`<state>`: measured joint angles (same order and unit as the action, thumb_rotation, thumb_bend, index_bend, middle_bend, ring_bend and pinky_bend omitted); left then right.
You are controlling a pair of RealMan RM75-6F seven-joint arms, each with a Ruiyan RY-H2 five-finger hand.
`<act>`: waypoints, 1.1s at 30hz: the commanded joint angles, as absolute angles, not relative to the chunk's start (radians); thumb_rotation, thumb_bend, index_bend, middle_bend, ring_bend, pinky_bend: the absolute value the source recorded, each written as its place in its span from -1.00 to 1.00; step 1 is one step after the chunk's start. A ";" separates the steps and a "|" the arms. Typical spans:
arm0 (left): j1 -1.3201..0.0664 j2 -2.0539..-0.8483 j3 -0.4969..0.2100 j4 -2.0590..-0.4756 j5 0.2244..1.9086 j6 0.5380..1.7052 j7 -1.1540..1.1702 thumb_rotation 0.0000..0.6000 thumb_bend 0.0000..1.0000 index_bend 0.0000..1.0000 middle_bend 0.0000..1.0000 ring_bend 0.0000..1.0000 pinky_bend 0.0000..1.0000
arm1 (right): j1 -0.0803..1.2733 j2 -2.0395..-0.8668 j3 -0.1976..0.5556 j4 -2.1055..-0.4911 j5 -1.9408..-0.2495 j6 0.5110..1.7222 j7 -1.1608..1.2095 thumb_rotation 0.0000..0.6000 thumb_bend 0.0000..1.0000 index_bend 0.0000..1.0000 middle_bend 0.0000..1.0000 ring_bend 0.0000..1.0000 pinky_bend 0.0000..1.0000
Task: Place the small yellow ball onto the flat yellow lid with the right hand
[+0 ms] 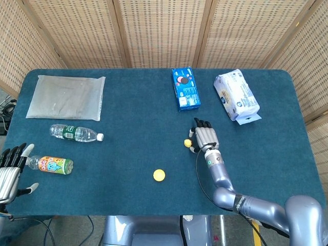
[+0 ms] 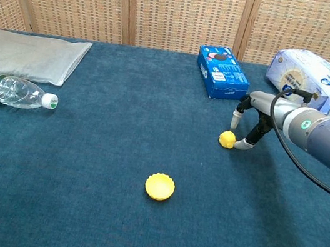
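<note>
The small yellow ball [image 1: 188, 143] [image 2: 227, 139] lies on the blue table right of centre. My right hand [image 1: 205, 137] [image 2: 251, 121] hovers just to the right of it, fingers apart and pointing down. One fingertip [image 2: 243, 144] sits right beside the ball, and nothing is gripped. The flat yellow lid [image 1: 159, 175] [image 2: 159, 186] lies nearer the front edge, to the left of the ball. My left hand [image 1: 10, 171] hovers above the front left table edge, fingers spread and empty; the chest view does not show it.
A blue cookie box [image 1: 185, 88] and a white wipes pack [image 1: 236, 95] lie behind the right hand. On the left are a grey bag [image 1: 65, 96], a clear water bottle [image 1: 76, 133] and a small drink bottle [image 1: 51, 164] beside the left hand.
</note>
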<state>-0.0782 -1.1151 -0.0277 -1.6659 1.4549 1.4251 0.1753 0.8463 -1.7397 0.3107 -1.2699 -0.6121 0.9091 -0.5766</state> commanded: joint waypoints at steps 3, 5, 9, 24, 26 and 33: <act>-0.080 -1.116 -0.027 -1.666 1.453 1.424 0.178 1.00 -0.91 -1.00 -1.00 -1.00 -1.00 | 0.855 -1.744 0.305 -1.269 -0.597 0.908 -0.585 1.00 -0.53 -0.16 -1.00 -1.00 -1.00; -0.081 -1.116 -0.027 -1.667 1.451 1.423 0.180 1.00 -0.91 -1.00 -1.00 -1.00 -1.00 | 0.859 -1.746 0.301 -1.269 -0.591 0.907 -0.588 1.00 -0.53 -0.16 -1.00 -1.00 -1.00; -0.085 -1.117 -0.029 -1.665 1.440 1.414 0.179 1.00 -0.91 -1.00 -1.00 -1.00 -1.00 | 0.872 -1.763 0.297 -1.250 -0.580 0.907 -0.593 1.00 -0.52 -0.15 -1.00 -1.00 -1.00; -0.090 -1.120 -0.027 -1.664 1.432 1.412 0.186 1.00 -0.91 -1.00 -1.00 -1.00 -1.00 | 0.882 -1.769 0.305 -1.246 -0.551 0.904 -0.575 1.00 -0.34 0.07 -1.00 -1.00 -1.00; -0.090 -1.121 -0.027 -1.665 1.432 1.411 0.188 1.00 -0.91 -1.00 -1.00 -1.00 -1.00 | 0.881 -1.764 0.306 -1.254 -0.549 0.905 -0.570 1.00 -0.34 0.08 -1.00 -1.00 -1.00; -0.091 -1.122 -0.024 -1.665 1.432 1.412 0.191 1.00 -0.91 -1.00 -1.00 -1.00 -1.00 | 0.868 -1.718 0.307 -1.328 -0.581 0.924 -0.546 1.00 -0.34 0.09 -1.00 -1.00 -1.00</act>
<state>-0.0910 -1.1215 -0.0246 -1.6652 1.4320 1.4119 0.1905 0.8738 -1.7335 0.3064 -1.3064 -0.5679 0.9168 -0.5547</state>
